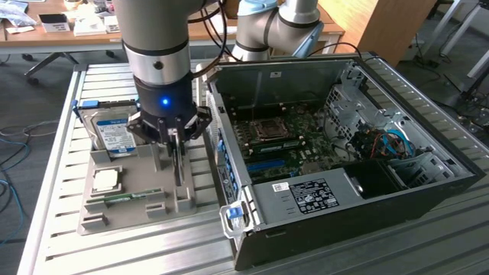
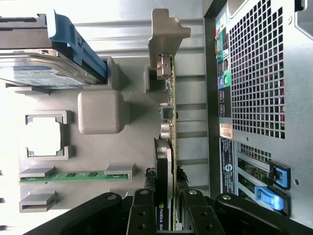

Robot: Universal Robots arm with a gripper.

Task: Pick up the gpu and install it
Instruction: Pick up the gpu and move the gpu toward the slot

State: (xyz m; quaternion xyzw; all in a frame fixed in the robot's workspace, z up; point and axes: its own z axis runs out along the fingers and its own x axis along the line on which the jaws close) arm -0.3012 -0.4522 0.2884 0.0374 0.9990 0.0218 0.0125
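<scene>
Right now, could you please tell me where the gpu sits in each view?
Exterior view: gpu is held on edge above the gray holder, between the jaws, beside the computer case.
Wrist view: gpu runs between the jaws, alongside the case.
Shared landmark: the blue-labelled hard drive.

exterior view looks down on the table [image 1: 47,240] from above; wrist view hangs close, sharing the grey tray [image 1: 137,201] [image 2: 122,68].

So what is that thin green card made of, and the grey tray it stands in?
The card: a green circuit board, probably fibreglass, matte. The tray: most likely plastic, since it is dull, even grey with rounded moulded shapes.
</scene>
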